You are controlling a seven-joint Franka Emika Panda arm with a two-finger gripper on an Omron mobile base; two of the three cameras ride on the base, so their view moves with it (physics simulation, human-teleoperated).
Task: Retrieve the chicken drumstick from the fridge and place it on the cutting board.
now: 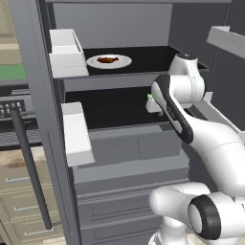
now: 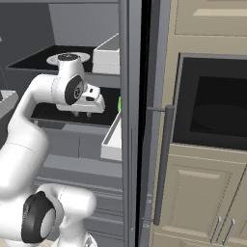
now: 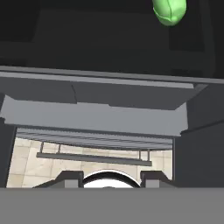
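The tall dark grey fridge (image 1: pixel 119 158) stands open, its black inner shelves, light grey door bins and grey drawer fronts facing the white Franka arm. The arm reaches in at the level of the lower black shelf (image 1: pixel 110 109), with the two-finger gripper (image 2: pixel 82 115) pointing downward just above that shelf's front edge; in the hand view the two dark finger tips stand apart with nothing between them, looking down past the grey drawers (image 3: pixel 100 107) below. On the upper shelf, above and beyond the jaws, a round white plate (image 1: pixel 125 61) carries the small reddish-brown, lumpy chicken drumstick (image 1: pixel 107 60), well apart from the fingers. A small bright green vegetable (image 3: pixel 169 11) lies on the lower shelf, near the jaws and off to one side of them, untouched.
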